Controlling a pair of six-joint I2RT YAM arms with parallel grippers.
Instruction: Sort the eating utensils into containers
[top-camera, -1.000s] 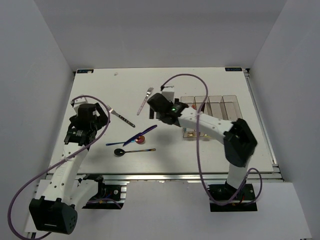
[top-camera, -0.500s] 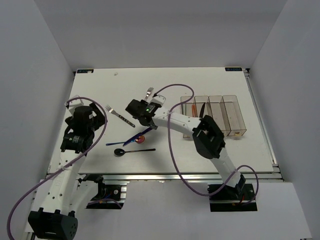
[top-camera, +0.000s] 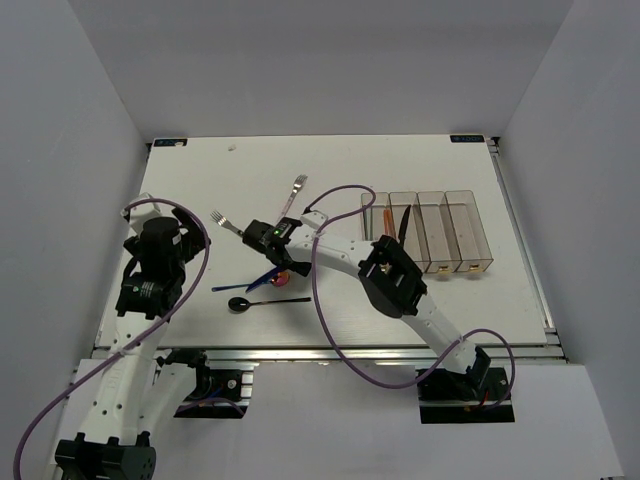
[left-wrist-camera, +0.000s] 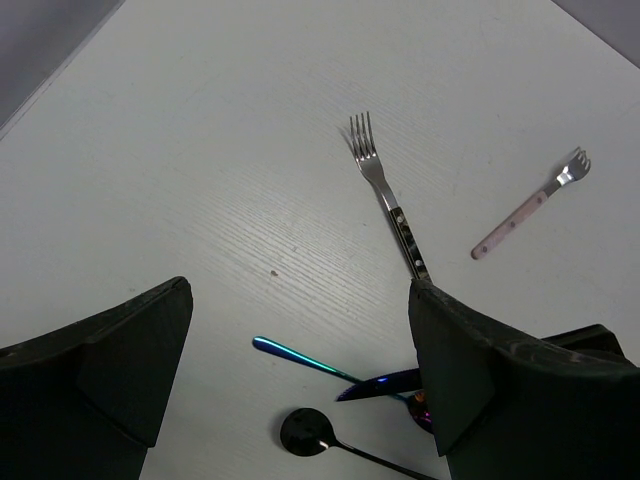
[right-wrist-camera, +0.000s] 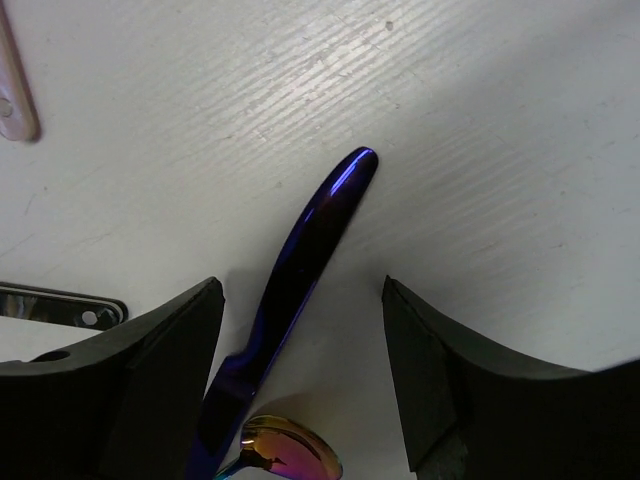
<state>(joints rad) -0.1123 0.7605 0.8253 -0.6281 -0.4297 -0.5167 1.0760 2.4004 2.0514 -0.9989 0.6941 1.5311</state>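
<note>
Purple knife (right-wrist-camera: 300, 260) touches a shiny spoon bowl (right-wrist-camera: 285, 450)

Iridescent blue-purple knife (right-wrist-camera: 300, 265), pink-handled fork (left-wrist-camera: 527, 208)

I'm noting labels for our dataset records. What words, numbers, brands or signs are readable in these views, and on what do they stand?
No text can be read in any view.
Too small to read: the yellowish tags at the near ends of the clear bins.
Too small to read: the blue stickers at the far corners of the table.
The wrist views show no writing.
</note>
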